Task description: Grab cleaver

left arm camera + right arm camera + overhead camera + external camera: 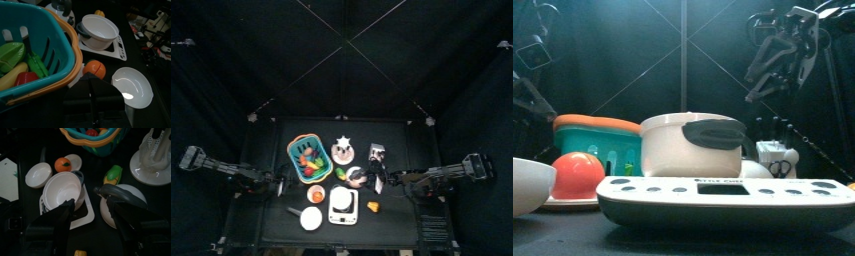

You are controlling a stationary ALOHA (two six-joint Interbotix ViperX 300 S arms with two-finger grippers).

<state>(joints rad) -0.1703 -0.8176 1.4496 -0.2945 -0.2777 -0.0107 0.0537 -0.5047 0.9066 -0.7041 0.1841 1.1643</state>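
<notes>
Hidden frontally, cleaver isn't in right wrist view either.

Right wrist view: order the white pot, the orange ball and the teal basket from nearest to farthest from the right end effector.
1. White pot: nearest, right beside one jaw of the open right end effector.
2. Orange ball: beyond the pot, on a small plate.
3. Teal basket: farthest, past the ball.

Basket (40,45): teal walls, orange rim. Inside it, green, yellow and red toy produce. Bowl (132,86): plain white. Small ball (62,163): orange. Slab (727,198) under the white pot (680,145): white. Table (27,240): black.
</notes>
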